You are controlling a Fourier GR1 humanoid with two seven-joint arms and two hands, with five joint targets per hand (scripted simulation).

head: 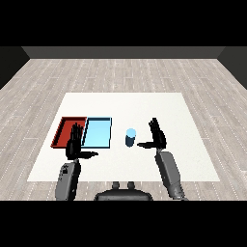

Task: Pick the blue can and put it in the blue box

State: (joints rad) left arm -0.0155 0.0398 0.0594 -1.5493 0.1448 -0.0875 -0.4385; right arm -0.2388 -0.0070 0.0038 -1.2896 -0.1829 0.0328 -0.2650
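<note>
Blue can (pixel 130 137) stands upright on the white tabletop (pixel 159 103), right of the light blue tray (pixel 98 132); right robot hand (pixel 157 136) spread beside it; left robot hand (pixel 74 144) spread too.

The table (pixel 144 103) shows a flat, matt white top, smooth right out to its edges, no sheen anywhere; around it the floor (pixel 120 72) reads as pale grey wood planks with visible grain, matt too; the red tray (pixel 61 130) and the light blue tray (pixel 98 132) look like smooth plastic, evenly coloured; the blue can (pixel 130 137) is smooth, its top paler than its side; both hands, left hand (pixel 74 146) and right hand (pixel 157 136), look matt black; the forearms (pixel 166 169) a dull grey, faintly metallic.
</note>
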